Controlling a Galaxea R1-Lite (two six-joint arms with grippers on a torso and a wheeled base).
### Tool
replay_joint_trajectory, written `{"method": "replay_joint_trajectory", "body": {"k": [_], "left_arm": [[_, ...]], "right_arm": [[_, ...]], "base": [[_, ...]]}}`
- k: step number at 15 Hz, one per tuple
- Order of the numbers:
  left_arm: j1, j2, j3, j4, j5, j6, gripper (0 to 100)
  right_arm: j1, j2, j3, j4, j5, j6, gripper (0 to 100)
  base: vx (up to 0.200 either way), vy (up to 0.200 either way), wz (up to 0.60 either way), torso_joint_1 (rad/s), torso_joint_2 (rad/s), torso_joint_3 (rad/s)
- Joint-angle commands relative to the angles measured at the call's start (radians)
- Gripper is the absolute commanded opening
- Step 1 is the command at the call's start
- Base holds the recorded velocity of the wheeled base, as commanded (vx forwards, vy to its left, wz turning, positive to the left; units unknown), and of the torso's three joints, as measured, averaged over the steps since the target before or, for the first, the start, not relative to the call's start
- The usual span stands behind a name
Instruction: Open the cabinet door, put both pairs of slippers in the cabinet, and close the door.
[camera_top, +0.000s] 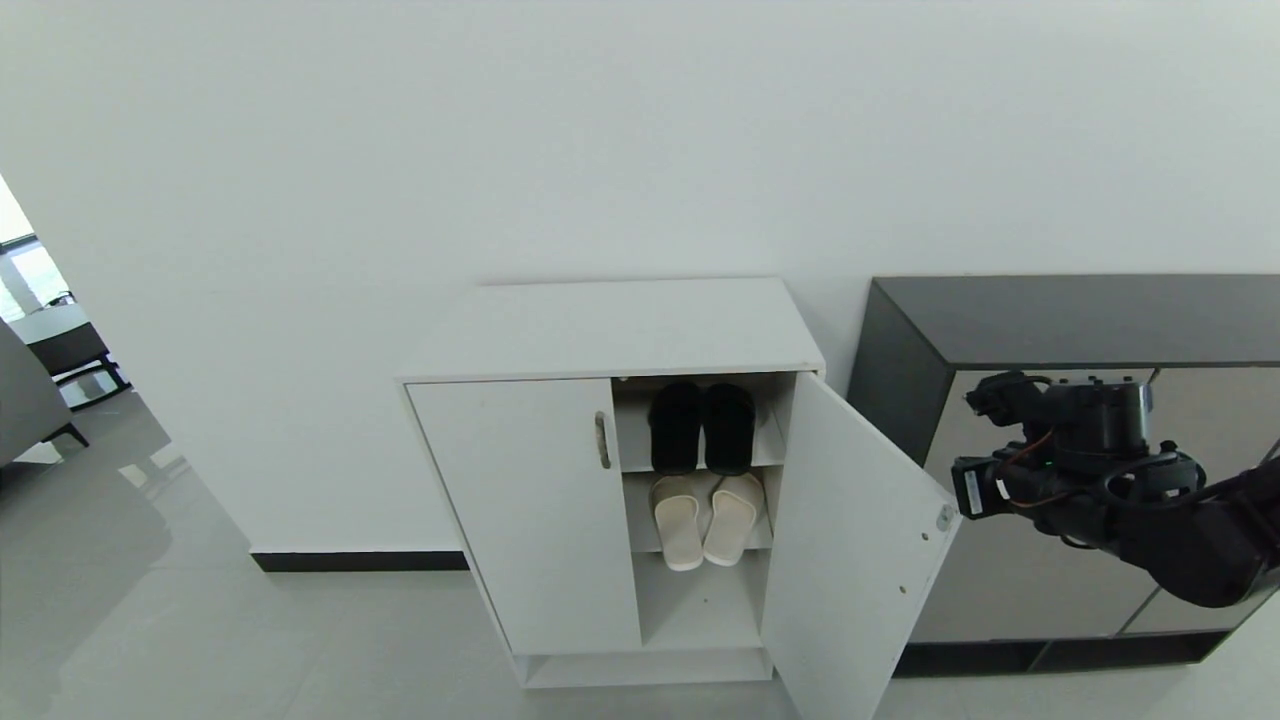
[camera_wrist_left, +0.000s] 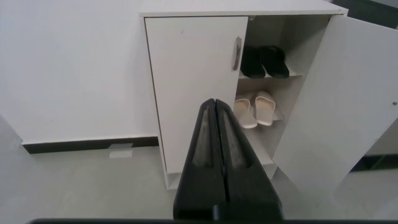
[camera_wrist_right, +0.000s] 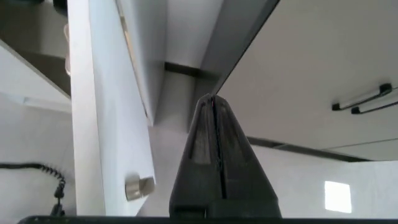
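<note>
Right claw (camera_top: 968, 488) on outstretched arm, pinched shut, empty, just beside the open white cabinet door (camera_top: 860, 560).
Left claw (camera_wrist_left: 215, 124) likewise closed on nothing, facing the white two-door cabinet (camera_top: 620, 330); inside, black slippers (camera_top: 702, 428) on the top shelf, cream slippers (camera_top: 707, 518) on the one below.

White wall (camera_top: 640, 140) ran across the back, w/ a black skirting strip (camera_top: 360, 561) along its foot & pale grey glossy floor (camera_top: 200, 640) in front. At right, against the wall, stood a dark grey unit (camera_top: 1060, 320): matte top, reflective fronts. Two slim bar handles (camera_wrist_right: 364, 99) sat side by side on a pale glossy panel. Far left, a bright window (camera_top: 12, 225) & a dark chair (camera_top: 80, 360) nr it. A black coiled cable (camera_wrist_right: 37, 169) showed in right wrist view.
</note>
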Motion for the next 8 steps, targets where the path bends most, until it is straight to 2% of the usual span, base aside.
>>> {"method": "replay_joint_trajectory", "body": {"k": [1, 6, 8], "left_arm": [[0.0, 0.0, 0.0, 0.0, -0.001, 0.0, 0], [0.0, 0.0, 0.0, 0.0, -0.001, 0.0, 0], [0.0, 0.0, 0.0, 0.0, -0.001, 0.0, 0]], "right_arm": [[0.036, -0.018, 0.024, 0.0, 0.006, 0.001, 0], [0.199, -0.08, 0.102, -0.002, 0.006, 0.012, 0], [0.222, -0.104, 0.11, -0.002, 0.006, 0.016, 0]], "base": [[0.0, 0.0, 0.0, 0.0, 0.0, 0.0], [0.0, 0.0, 0.0, 0.0, 0.0, 0.0], [0.0, 0.0, 0.0, 0.0, 0.0, 0.0]]}}
